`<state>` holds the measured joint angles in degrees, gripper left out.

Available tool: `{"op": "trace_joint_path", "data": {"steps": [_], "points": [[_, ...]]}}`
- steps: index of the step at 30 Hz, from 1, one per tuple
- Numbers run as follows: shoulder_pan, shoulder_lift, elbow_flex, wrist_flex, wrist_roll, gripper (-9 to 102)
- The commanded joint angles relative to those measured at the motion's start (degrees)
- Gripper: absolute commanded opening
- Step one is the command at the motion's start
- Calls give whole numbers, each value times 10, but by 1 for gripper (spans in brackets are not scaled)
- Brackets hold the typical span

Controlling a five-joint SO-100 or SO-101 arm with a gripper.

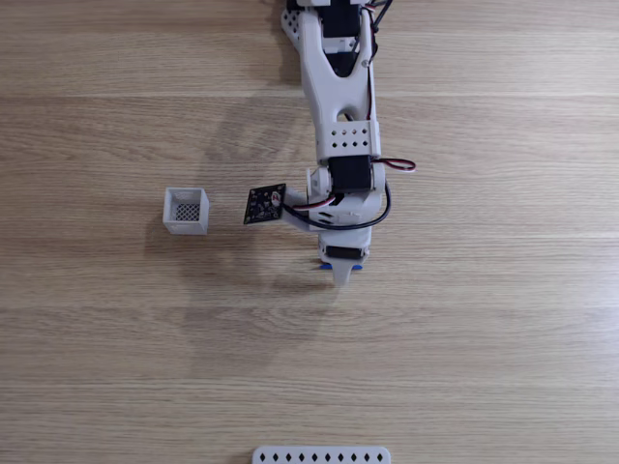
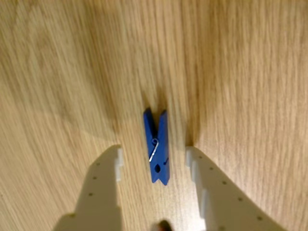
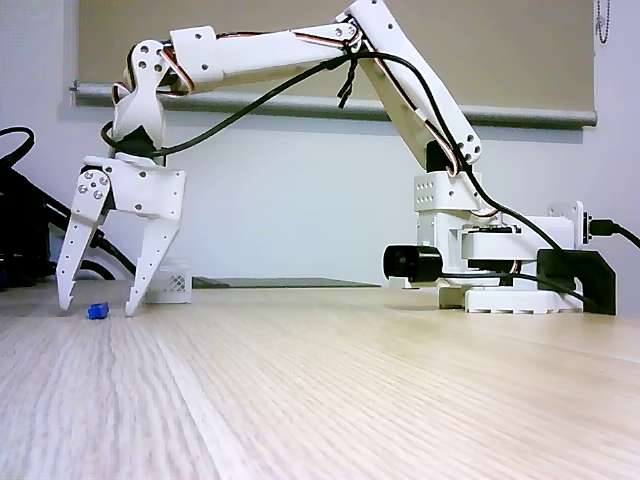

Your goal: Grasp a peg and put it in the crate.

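A slim blue peg lies flat on the wooden table, lengthwise between my two white fingers. My gripper is open and straddles it, with a gap on each side. From the side, in a fixed view, the fingertips reach down to the table either side of the peg, and the gripper touches nothing. From above, in a fixed view, blue bits of the peg peek out under the gripper. The small white crate stands to the left of the arm, and shows behind the gripper as the crate.
A flat white strip with diamond holes lies at the table's near edge in the top-down fixed view. The arm's base sits at the right in the side fixed view, with dark cables at the far left.
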<state>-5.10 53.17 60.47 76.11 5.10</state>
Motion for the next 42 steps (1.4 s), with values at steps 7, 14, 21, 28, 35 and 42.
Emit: {"op": "trace_joint_path", "data": {"steps": [7,14,21,28,35,42], "points": [[7,7,-25,13,4,-1],[7,56,11,-29,-8,0],[12,234,272,-253,-197,0],[76,499,627,-529,-507,-1],[195,684,940,-793,-774,-1],[292,674,985,-1054,-975,0]]}}
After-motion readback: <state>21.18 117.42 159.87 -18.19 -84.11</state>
